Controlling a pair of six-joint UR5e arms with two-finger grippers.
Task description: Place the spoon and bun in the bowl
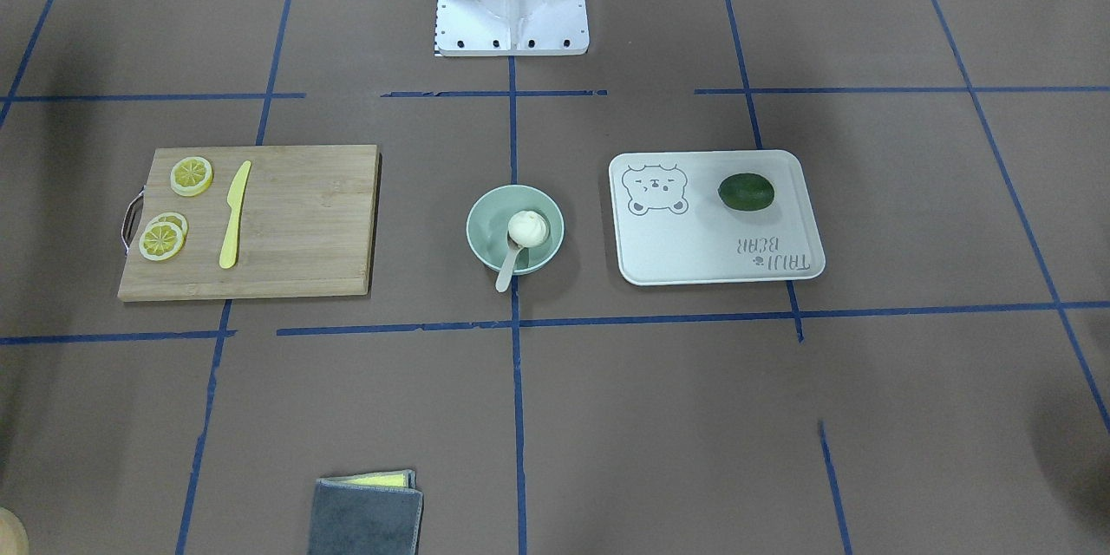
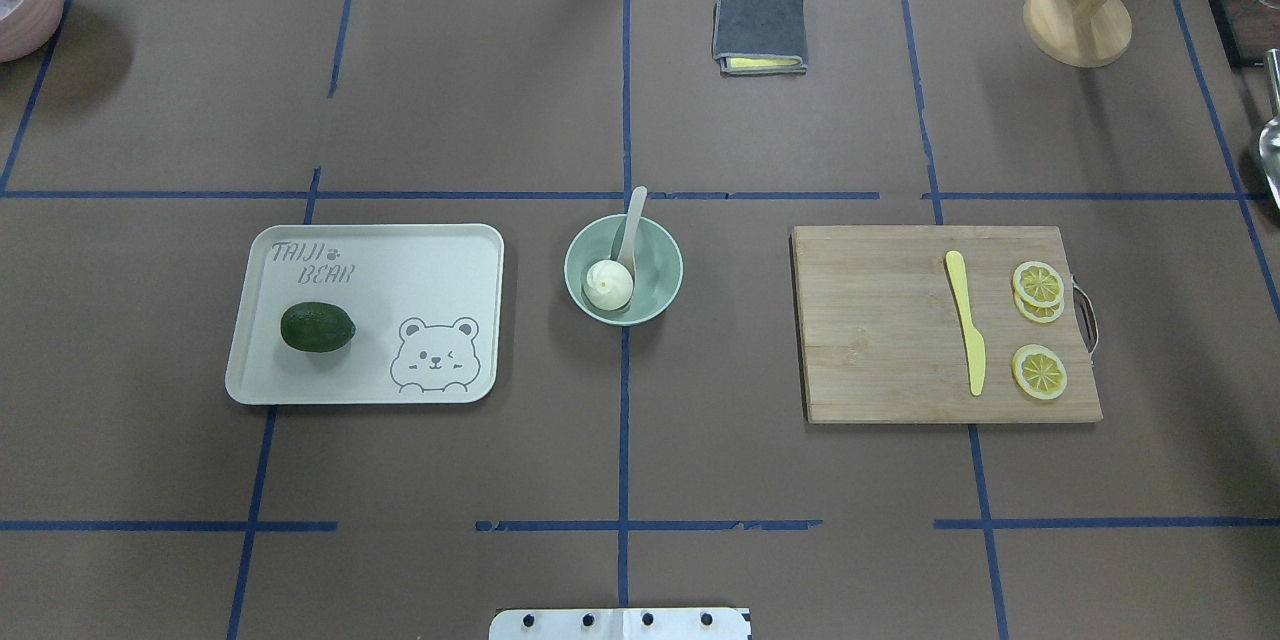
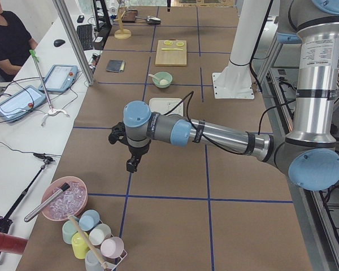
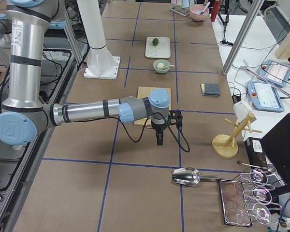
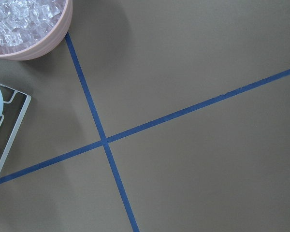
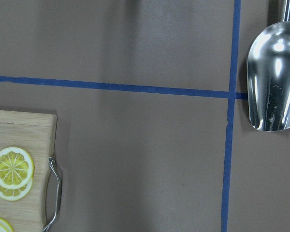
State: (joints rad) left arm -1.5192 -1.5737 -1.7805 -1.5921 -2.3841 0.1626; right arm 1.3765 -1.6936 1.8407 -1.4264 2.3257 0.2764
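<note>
**Bun and spoon both in the bowl, arms out at the ends**

Right in the middle of the tabletop sits the bowl (image 2: 662,272), and look at that: the bun (image 2: 609,285) is inside it, pleated top up. The spoon (image 2: 633,216) has its scoop down beside the bun, seemingly touching it. Its handle leans on the rim and pokes out toward the tabletop's far edge.

On handling, I'd call that bun light and soft, so squeeze hard and it dents. A gentle hold across its round sides would be the way. The spoon looks like stiff, light, smooth plastic that could slip. That handle sticking clear of the rim is the obvious place to take it. The bowl itself looks smooth and might slide if nudged.

Now the arms. The left arm (image 3: 220,134) hangs over the tabletop's left end, near a pink tub of ice (image 5: 26,26). The right arm (image 4: 82,112) is out toward the right end, near a metal scoop (image 6: 274,77). Both are well apart from the bowl. Nothing shows in either pair of jaws, but only the side cameras catch them, so I cannot tell how far open they stand.
</note>
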